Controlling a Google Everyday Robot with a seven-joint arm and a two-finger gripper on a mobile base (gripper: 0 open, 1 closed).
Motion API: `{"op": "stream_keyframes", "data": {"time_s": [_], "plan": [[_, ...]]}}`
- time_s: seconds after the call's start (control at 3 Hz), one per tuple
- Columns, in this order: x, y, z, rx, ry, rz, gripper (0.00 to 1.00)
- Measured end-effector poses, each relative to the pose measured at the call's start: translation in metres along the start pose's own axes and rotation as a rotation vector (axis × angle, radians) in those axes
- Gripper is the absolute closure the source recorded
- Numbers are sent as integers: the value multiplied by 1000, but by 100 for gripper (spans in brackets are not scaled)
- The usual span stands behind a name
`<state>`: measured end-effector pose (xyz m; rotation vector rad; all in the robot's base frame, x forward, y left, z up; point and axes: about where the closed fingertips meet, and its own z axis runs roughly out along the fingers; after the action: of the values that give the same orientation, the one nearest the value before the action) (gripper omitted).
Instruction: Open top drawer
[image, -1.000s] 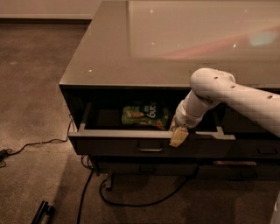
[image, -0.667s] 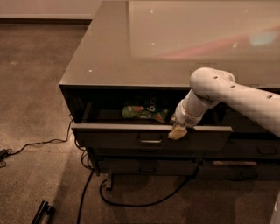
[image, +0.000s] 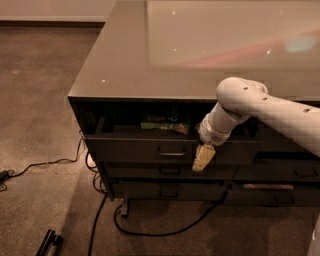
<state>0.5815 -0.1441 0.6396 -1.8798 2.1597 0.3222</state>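
The top drawer of the dark cabinet stands pulled out a short way. Its flat front carries a small rectangular handle. A green packet shows inside through the gap under the cabinet top. My gripper hangs on a white arm that comes in from the right. It sits against the drawer front, just right of the handle, with its cream tip pointing down over the front's lower edge.
Two lower drawers sit shut below, with more drawers to the right. The glossy cabinet top overhangs the drawer. Black cables trail on the floor, and a dark bar lies at bottom left.
The drawer front has slid back toward the cabinet, so less of its inside and of the green packet shows. The gripper stayed beside the handle.
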Motion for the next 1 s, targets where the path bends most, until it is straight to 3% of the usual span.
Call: {"op": "stream_keyframes", "data": {"time_s": [0.67,1.0], "plan": [[9,14,12,-39,9,-7,0],[16,30,9,-36,38,-13,18]]}}
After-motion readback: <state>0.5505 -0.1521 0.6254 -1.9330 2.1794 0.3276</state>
